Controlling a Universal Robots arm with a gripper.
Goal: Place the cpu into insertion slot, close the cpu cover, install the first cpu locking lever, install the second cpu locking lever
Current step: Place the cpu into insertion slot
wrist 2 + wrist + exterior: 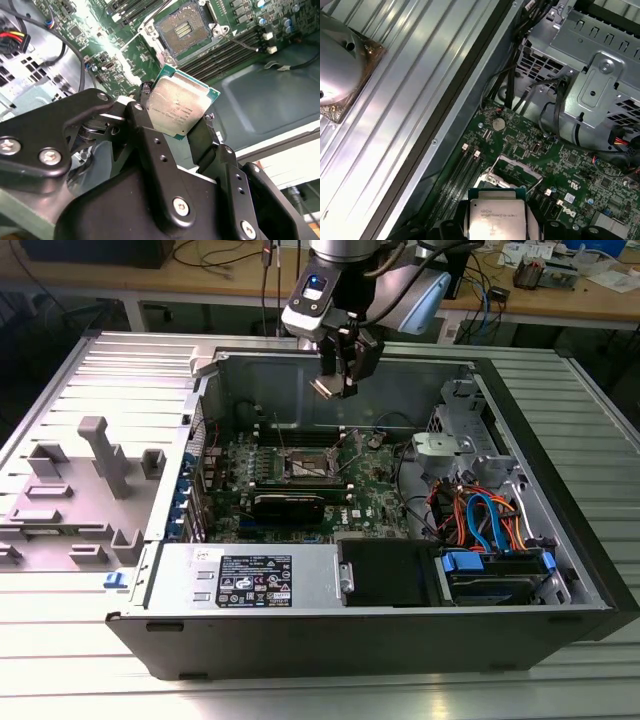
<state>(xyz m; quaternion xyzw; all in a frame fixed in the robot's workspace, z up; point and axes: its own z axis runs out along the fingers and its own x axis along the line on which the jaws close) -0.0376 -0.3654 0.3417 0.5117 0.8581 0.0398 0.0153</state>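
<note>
One gripper: black two-finger gripper (pixel 336 386) (pixel 177 116) (pixel 498 226) on the arm, held in the air above the open case.
Jaws: clamped on the cpu, with one black finger (pixel 142 120) against each of two opposite edges.
Cpu: small flat square chip with a dull silver-grey metal top and a green rim (pixel 326 387) (pixel 180 107) (pixel 497 217). It is carried tilted, well above the board and touching only the jaws.
Insertion slot: square dark socket edged with silver metal (pixel 310 465) (pixel 186 31) (pixel 506 178), near the middle of the motherboard. Its contact field is exposed in the second wrist view and no chip is seated in it.
Cpu cover: thin silver metal frame plate with a square window (pixel 516 166). In the first wrist view it appears tilted up at one edge of the socket; its exact angle cannot be told.
Motherboard: green circuit board (pixel 375 490) (pixel 120 60) (pixel 580 170) lying flat on the floor of the case, with long narrow black memory slots (pixel 225 50) just beside the socket.
Case: dark grey metal computer housing (pixel 300 630), side panel off, resting near the middle of the desk.
Cables: orange and blue leads (pixel 485 520) in the case corner at the exterior view's right.
Desk: ribbed silver metal surface (pixel 60 640). A grey moulded fixture (pixel 90 485) sits near its edge at the exterior view's left.
</note>
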